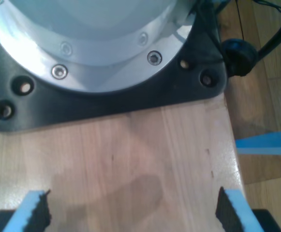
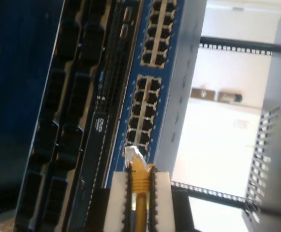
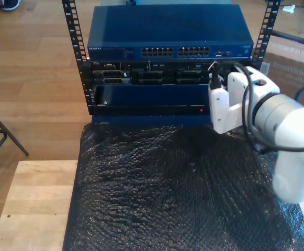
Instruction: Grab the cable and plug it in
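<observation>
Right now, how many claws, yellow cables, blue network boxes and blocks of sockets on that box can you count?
Claws: 2, my first claw and my second claw
Yellow cable: 1
Blue network box: 1
Socket blocks: 2, first socket block and second socket block
Total: 6

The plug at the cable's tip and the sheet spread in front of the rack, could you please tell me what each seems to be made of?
The plug looks like clear, glossy plastic: it shows whitish and translucent ahead of the yellow cable held in my second gripper. The sheet looks like black plastic bubble wrap, judging by its dimpled, shiny surface, though that is less certain.
</observation>
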Controlling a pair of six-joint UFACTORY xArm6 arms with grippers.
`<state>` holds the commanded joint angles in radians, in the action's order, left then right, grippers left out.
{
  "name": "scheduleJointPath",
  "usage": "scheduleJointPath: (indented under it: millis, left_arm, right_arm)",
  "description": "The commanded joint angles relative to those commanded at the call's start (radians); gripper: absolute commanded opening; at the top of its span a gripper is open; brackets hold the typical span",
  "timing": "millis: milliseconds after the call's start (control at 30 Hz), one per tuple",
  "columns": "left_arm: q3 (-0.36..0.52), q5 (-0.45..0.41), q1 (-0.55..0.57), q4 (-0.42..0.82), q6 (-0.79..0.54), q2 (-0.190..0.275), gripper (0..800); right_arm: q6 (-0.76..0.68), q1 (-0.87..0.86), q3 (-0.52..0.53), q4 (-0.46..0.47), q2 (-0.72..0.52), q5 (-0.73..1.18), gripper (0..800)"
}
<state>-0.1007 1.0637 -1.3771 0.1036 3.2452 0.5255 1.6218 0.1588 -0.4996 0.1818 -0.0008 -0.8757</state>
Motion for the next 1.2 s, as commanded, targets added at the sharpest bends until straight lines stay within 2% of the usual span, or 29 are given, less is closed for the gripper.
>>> scheduleJointPath:
  millis: [133,433,633,1033,1200]
  left_arm:
    - [0.0,0.0,0.0,0.0,0.0,0.0,800]
    - [0.0,0.0,0.0,0.0,0.0,0.0,800]
    - [0.0,0.0,0.0,0.0,0.0,0.0,800]
    - [0.0,0.0,0.0,0.0,0.0,0.0,800]
    - [0.0,0.0,0.0,0.0,0.0,0.0,800]
  right_arm:
    - [0.011,0.061,-0.005,-0.092,0.031,-0.026,0]
    - [0.008,0.069,0.0,-0.087,0.029,-0.025,0]
    - [0.008,0.075,-0.052,-0.084,0.054,-0.025,0]
    - [0.005,0.066,-0.055,-0.086,0.097,-0.026,0]
    - [0.006,0.057,-0.094,-0.087,0.11,-0.021,0]
